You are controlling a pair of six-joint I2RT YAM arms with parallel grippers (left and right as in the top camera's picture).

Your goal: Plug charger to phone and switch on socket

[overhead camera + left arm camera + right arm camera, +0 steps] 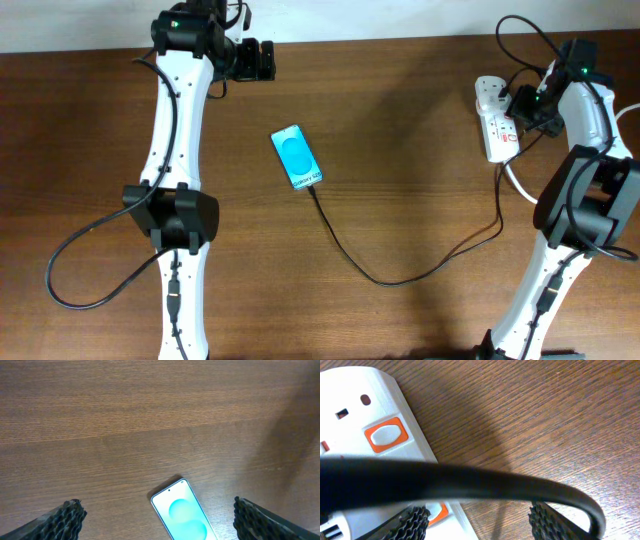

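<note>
The phone point(297, 157) lies face up on the brown worktop point(400, 120), near the middle and tilted a little, its cyan screen lit. The charger point(380, 278) meets the phone's lower end. From there it runs down and to the right in a loose curve, then climbs toward the socket point(494, 120). I cannot tell where its far end lands.

The socket lies at the right edge of the worktop, and its white cord point(515, 180) curls away below it.

The left hand point(255, 60) is at the far side of the worktop, well apart from the phone. In its wrist view its two fingers point(65, 517) stand wide apart with nothing between them, and the phone's top end shows on the wood beyond.

The right hand point(524, 106) is at the socket. In its wrist view its fingers point(412, 522) are spread. One is over the white body of the socket and the other is over bare wood. One orange-red switch point(386, 435) sits clear of the fingers, and a second switch point(440, 512) shows partly beside the finger over the socket. A black cable point(470, 482) crosses close to the lens. I cannot tell which cable it is.
</note>
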